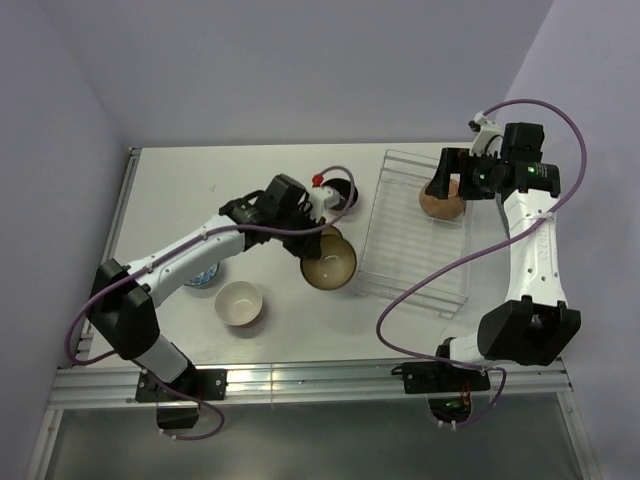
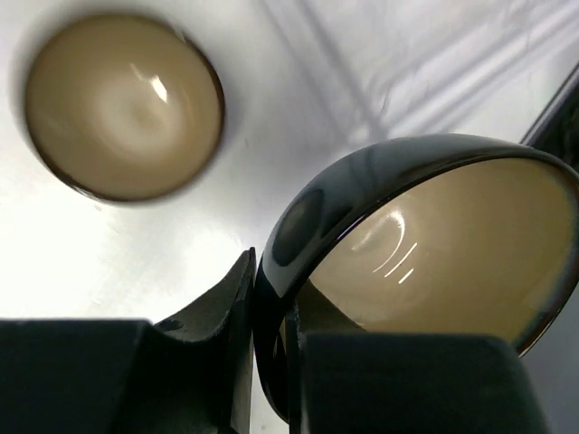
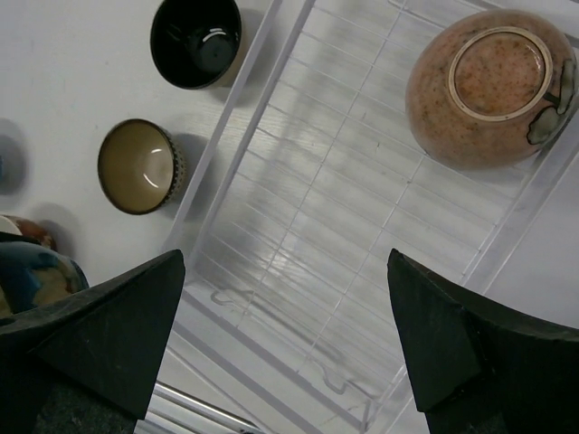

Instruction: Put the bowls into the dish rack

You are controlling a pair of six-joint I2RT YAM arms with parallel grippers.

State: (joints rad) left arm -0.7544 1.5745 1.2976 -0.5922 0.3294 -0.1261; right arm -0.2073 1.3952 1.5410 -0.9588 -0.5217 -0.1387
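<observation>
- On the right side of the big flat white table [image 1: 190, 190] lies the clear see-through plastic dish rack [image 1: 400, 262]. It has thin ribs and low walls.
- The right gripper [image 3: 288, 262] hangs over the rack with its two black fingers spread wide. It holds nothing and touches nothing.
- The left gripper [image 2: 271, 316] is pinched tight on the rim of a round bowl that is dark and shiny outside and tan inside [image 2: 434, 253]. This bowl is just left of the rack. I cannot tell if it touches the table.
- A speckled pink-brown round bowl [image 3: 479, 90] lies upside down inside the rack, in its far right corner.
- A second tan round bowl with a dark rim [image 3: 140, 167] sits the right way up on the table, just beside the rack's left wall.
- A shiny black round bowl [image 3: 194, 41] sits on the table further back, also close to that wall.
- A cream-white round bowl [image 1: 240, 303] sits near the front of the table, well apart from the rack.
- A blue-patterned white bowl [image 1: 205, 277] peeps out from under the left arm, near the cream-white one.
</observation>
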